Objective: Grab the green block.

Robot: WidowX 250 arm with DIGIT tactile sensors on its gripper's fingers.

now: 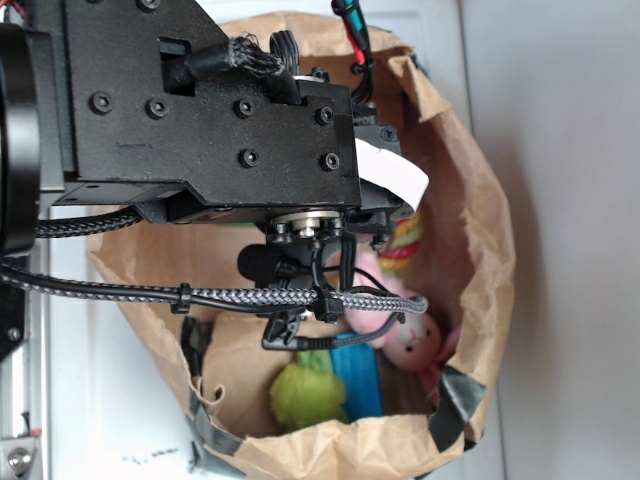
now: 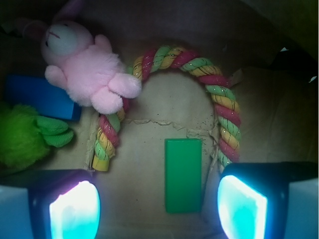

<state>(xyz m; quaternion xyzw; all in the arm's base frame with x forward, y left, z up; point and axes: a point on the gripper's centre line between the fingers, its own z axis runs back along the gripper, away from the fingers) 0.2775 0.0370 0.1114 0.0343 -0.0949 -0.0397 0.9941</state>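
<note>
The green block point(image 2: 183, 175) lies flat on the brown paper floor of the bag, long side pointing away from me, inside the arch of a striped rope toy point(image 2: 185, 58). My gripper point(image 2: 158, 209) is open above it. The glowing left pad point(image 2: 75, 211) and right pad point(image 2: 241, 206) stand wide apart, and the block sits between them, nearer the right pad, touching neither. In the exterior view the arm point(image 1: 200, 110) reaches down into the paper bag point(image 1: 480, 200) and hides both the block and the fingers.
A pink plush rabbit point(image 2: 84, 67) rests on the rope's left end. A blue block point(image 2: 42, 97) and a fuzzy yellow-green plush toy point(image 2: 25, 137) lie at the left. The bag's walls enclose everything.
</note>
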